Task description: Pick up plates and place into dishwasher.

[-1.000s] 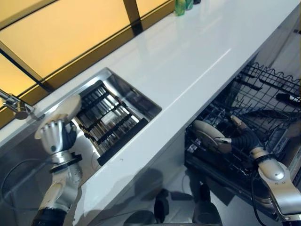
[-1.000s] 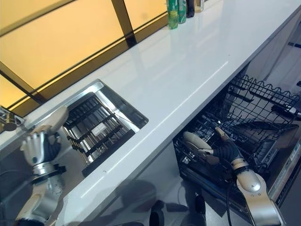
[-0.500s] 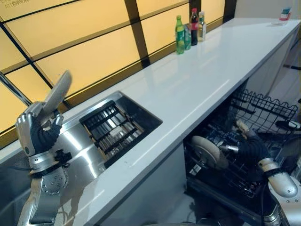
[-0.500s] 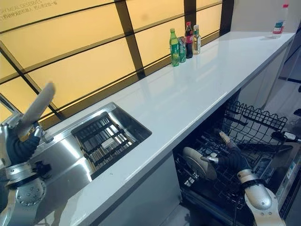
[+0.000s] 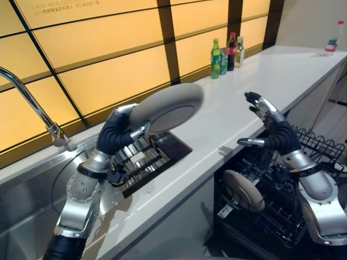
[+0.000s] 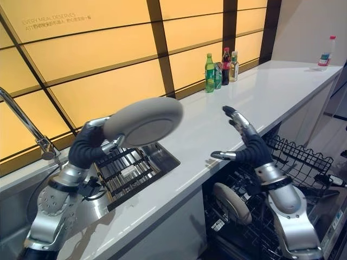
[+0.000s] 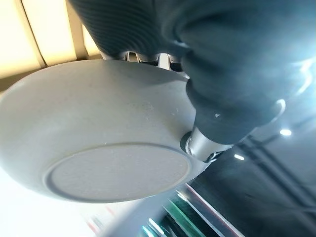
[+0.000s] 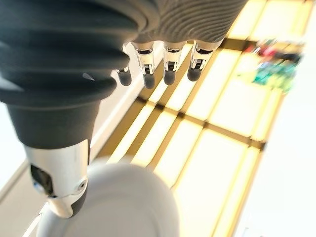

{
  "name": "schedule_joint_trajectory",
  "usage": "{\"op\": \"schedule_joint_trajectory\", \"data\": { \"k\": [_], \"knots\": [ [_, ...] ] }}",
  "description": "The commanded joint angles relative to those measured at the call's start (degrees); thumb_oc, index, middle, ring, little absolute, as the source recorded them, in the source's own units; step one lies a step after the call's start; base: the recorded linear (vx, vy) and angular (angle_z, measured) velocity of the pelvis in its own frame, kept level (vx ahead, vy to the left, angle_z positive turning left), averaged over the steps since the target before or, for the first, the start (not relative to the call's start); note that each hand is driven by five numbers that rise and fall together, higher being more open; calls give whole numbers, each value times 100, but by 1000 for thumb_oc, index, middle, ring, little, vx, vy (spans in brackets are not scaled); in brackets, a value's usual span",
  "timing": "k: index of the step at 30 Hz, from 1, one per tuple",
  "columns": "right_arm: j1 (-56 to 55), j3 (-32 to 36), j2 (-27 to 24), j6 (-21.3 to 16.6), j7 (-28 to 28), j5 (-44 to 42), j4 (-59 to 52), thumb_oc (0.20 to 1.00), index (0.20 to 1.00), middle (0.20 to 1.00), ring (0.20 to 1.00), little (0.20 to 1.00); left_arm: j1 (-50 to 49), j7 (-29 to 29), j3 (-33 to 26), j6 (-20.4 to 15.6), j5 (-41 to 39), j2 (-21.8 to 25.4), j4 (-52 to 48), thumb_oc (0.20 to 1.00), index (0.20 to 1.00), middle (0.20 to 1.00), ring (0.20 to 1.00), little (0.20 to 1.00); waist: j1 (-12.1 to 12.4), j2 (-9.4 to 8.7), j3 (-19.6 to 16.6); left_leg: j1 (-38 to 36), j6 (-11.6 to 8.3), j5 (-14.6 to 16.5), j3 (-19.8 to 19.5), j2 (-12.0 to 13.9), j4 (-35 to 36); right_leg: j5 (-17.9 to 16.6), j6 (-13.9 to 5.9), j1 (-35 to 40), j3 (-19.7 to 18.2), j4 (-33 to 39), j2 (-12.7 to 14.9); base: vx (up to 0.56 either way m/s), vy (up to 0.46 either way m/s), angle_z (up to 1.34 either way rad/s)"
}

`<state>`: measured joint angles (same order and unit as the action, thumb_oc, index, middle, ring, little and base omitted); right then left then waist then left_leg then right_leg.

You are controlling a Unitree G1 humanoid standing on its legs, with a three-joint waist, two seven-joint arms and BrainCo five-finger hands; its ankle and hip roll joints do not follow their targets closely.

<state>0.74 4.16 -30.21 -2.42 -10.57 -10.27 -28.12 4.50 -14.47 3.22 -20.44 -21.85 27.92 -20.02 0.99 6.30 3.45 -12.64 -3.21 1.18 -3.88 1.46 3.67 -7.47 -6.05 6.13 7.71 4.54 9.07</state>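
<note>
A grey plate point(image 5: 168, 108) hangs tilted in the air above the sink and the counter, its underside towards me. My left hand point(image 5: 114, 135) is shut on its rim; the left wrist view shows the plate's base point(image 7: 113, 133) with the thumb point(image 7: 222, 98) across the edge. My right hand point(image 5: 271, 132) is raised over the counter's front edge, open, palm turned to the plate and a short way from it. The right wrist view looks past its straight fingers point(image 8: 168, 64) at the plate point(image 8: 128, 202). A second grey plate point(image 5: 244, 189) stands on edge in the dishwasher's lower rack point(image 5: 320, 151).
A black drying rack point(image 5: 143, 162) lies in the steel sink, with a curved tap point(image 5: 32, 103) to its left. Three bottles point(image 5: 225, 51) stand at the back of the white counter point(image 5: 255, 81), and a further bottle point(image 5: 339, 35) stands at its far end. The dishwasher is open below the counter.
The camera has tilted up. My left hand has carried the plate right, from over the sink towards the right hand. My right hand has left the racked plate and risen above the counter, open.
</note>
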Motion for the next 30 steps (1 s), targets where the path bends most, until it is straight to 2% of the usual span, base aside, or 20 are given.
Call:
{"op": "schedule_joint_trajectory", "data": {
  "k": [1, 6, 13, 19, 25, 30],
  "knots": [
    [735, -223, -101, -288, 42, -331, 40, 1000, 1000, 1000, 1000, 1000, 639, -535, 50, 34, -735, 258, -245, 200, 200, 200, 200, 200, 184, -317, -186, 205, -44, -247, -137, -151, 74, 589, 15, 404, 129, -218, -68, -78, -93, 3],
    [1378, -798, -224, -197, -303, -778, 265, 1000, 1000, 1000, 1000, 1000, 1156, -973, 345, 204, -1213, 458, -180, 200, 200, 200, 200, 200, 238, -413, -258, 236, -34, -230, -102, -150, 67, 551, -23, 386, 108, -165, -138, -82, -80, 0],
    [1789, -1449, -409, 0, -672, -1119, 374, 1000, 1000, 1000, 1000, 1000, 1535, -965, 532, 243, -1245, 739, -107, 200, 200, 200, 200, 200, 320, -526, -332, 258, -17, -224, -56, -135, 71, 517, -41, 399, 140, -97, -194, -59, -51, 1],
    [1859, -1761, -342, 154, -921, -1367, 444, 1000, 1000, 1000, 1000, 1000, 1554, -1130, 520, 254, -1368, 824, -83, 200, 200, 200, 200, 200, 383, -583, -360, 288, 2, -225, -35, -133, 97, 492, -39, 385, 175, -47, -207, -52, -16, 0],
    [2022, -2002, -348, 70, -1002, -1370, 480, 1000, 1000, 1000, 1000, 1000, 1621, -1244, 560, 326, -1503, 876, -64, 200, 200, 200, 200, 200, 446, -621, -416, 326, 17, -229, -11, -136, 127, 474, -36, 363, 215, 0, -197, -39, -3, 2],
    [2180, -2103, -254, 132, -856, -1353, 538, 1000, 1000, 1000, 1000, 1000, 1628, -1431, 630, 409, -1462, 794, 11, 200, 200, 200, 200, 200, 468, -641, -446, 352, 35, -218, 16, -152, 129, 458, -40, 329, 228, 20, -180, -15, -3, 0]
  ]
}}
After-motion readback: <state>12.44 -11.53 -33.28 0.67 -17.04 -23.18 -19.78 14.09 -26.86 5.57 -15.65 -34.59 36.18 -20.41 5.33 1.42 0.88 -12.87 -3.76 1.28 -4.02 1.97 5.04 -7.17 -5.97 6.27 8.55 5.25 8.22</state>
